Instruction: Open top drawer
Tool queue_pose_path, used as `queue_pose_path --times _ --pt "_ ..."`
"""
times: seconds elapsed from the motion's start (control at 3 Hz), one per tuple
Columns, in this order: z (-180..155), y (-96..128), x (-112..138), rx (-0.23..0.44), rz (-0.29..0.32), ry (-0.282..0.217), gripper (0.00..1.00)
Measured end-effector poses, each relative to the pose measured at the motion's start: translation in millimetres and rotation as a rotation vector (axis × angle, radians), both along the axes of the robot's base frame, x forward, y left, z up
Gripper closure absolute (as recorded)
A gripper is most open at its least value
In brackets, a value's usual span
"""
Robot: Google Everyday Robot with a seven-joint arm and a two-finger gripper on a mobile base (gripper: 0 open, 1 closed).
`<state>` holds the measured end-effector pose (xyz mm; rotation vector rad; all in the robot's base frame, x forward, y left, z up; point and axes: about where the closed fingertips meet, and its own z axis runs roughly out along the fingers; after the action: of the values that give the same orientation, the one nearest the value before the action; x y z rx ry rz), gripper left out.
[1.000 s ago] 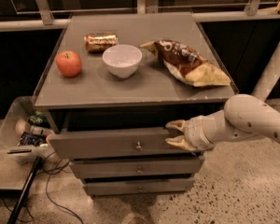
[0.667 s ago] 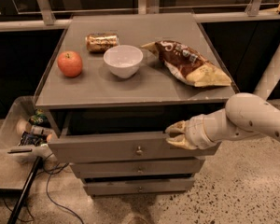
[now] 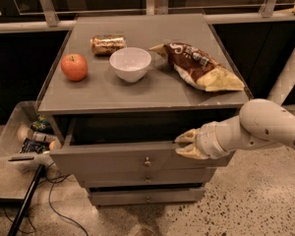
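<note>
The top drawer [image 3: 108, 162], a wide grey-brown front with a small round knob [image 3: 147, 162], is pulled partly out of the cabinet, with a dark gap behind its front. My gripper [image 3: 184, 145] comes in from the right and sits at the top edge of the drawer front, right of the knob. One yellowish finger [image 3: 188, 137] is over the edge and the other in front, so the gripper is clamped on the front panel. The inside of the drawer is in shadow.
Two narrower drawers [image 3: 147, 179] [image 3: 147, 198] are shut below. On the cabinet top [image 3: 137, 95] are an apple [image 3: 74, 67], a white bowl [image 3: 130, 64], a gold drink can and a chip bag [image 3: 199, 68]. A bin of items [image 3: 24, 136] and a black pole [image 3: 24, 203] stand at the left.
The top drawer has slid a little further out toward the camera, and my gripper is still at its top edge.
</note>
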<state>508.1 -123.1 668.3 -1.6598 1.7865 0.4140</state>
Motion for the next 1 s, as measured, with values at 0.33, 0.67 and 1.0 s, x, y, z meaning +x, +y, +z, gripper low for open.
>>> queue_pose_path --times 0.33,0.67,1.0 --pt "1.6 0.1 -0.3 0.0 0.0 -0.001 1.0" --pt "-0.7 -2.7 -9.5 0.004 -0.008 0.0 1.0" --pt "-0.6 -2.7 -9.5 0.004 -0.007 0.0 0.83"
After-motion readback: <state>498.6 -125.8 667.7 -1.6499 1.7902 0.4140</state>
